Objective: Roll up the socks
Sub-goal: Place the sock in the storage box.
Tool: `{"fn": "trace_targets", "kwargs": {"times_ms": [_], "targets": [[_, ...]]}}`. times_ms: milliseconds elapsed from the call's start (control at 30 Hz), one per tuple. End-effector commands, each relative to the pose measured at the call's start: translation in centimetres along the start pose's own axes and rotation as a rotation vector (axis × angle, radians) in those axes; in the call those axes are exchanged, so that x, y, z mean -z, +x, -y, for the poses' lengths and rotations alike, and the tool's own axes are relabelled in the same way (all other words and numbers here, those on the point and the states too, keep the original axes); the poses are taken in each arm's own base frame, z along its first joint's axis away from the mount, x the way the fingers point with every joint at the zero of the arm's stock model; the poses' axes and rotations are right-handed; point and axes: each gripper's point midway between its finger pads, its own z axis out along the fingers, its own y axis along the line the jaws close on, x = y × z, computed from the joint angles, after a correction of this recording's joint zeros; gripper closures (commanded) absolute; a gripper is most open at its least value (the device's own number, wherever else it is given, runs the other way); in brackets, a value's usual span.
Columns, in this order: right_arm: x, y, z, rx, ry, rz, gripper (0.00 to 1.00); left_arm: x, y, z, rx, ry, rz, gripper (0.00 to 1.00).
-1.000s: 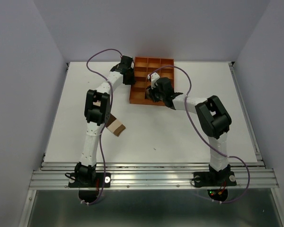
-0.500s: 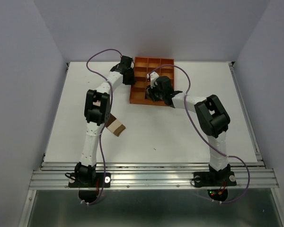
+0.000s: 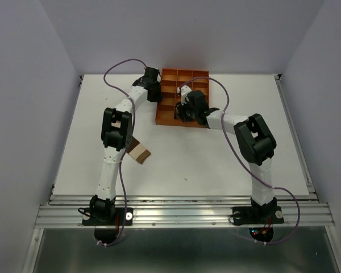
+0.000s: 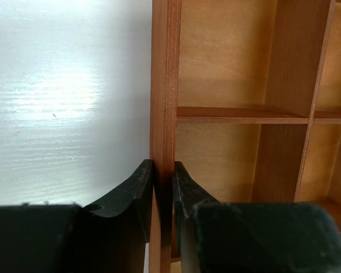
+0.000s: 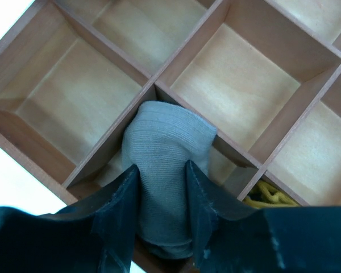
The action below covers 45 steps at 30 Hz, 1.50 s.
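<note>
In the right wrist view a rolled grey-taupe sock stands in a compartment at the near edge of the orange gridded tray. My right gripper is opening around it, one finger at each side. A mustard-yellow sock lies in the adjoining compartment. My left gripper is shut on the tray's left wall. A cream sock with tan and brown bands lies on the table, partly under the left arm.
The tray sits at the far middle of the white table, with several compartments showing bare wood. Both arms reach across to it, and purple cables loop above them. Grey walls enclose the table on three sides.
My right wrist has stayed in place over the tray, with the sock still between its fingers. The left arm has not moved.
</note>
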Motion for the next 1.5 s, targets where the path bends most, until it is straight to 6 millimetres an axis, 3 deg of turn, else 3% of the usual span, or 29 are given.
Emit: {"fn": "trace_targets", "kwargs": {"times_ms": [0, 233, 600, 767, 833, 967, 1067, 1167, 1267, 1467], "targets": [[1.4, 4.2, -1.2, -0.017, -0.02, -0.201, 0.57, 0.7, -1.2, -0.1, 0.084, 0.024, 0.028, 1.0], [3.0, -0.8, -1.1, 0.012, -0.026, -0.115, 0.42, 0.7, -1.1, -0.2, 0.084, 0.019, 0.027, 1.0], [5.4, -5.6, -0.9, 0.044, -0.02, -0.018, 0.37, 0.5, -0.9, 0.1, 0.089, 0.029, 0.021, 1.0], [5.4, -7.4, -0.5, 0.022, 0.005, 0.023, 0.37, 0.4, -0.9, 0.1, 0.091, 0.03, 0.02, 1.0], [5.4, -7.4, -0.4, -0.009, 0.016, 0.02, 0.38, 0.5, -0.9, 0.1, 0.089, 0.03, 0.02, 1.0], [5.4, -7.2, 0.8, -0.057, 0.098, 0.017, 0.53, 0.6, -1.0, 0.1, 0.087, 0.033, 0.022, 1.0], [4.5, -7.0, 2.4, -0.101, 0.197, 0.022, 0.7, 0.6, -1.0, 0.2, 0.081, 0.04, 0.023, 1.0], [3.8, -8.3, 3.6, -0.109, 0.26, 0.054, 0.8, 0.6, -1.0, 0.2, 0.071, 0.045, 0.022, 1.0], [3.3, -9.8, 3.7, -0.107, 0.263, 0.106, 0.84, 0.6, -0.8, 0.2, 0.067, 0.048, 0.018, 1.0], [1.1, -9.2, 3.5, -0.09, 0.239, 0.088, 0.87, 0.7, -0.8, 0.3, 0.056, 0.049, 0.021, 1.0]]}}
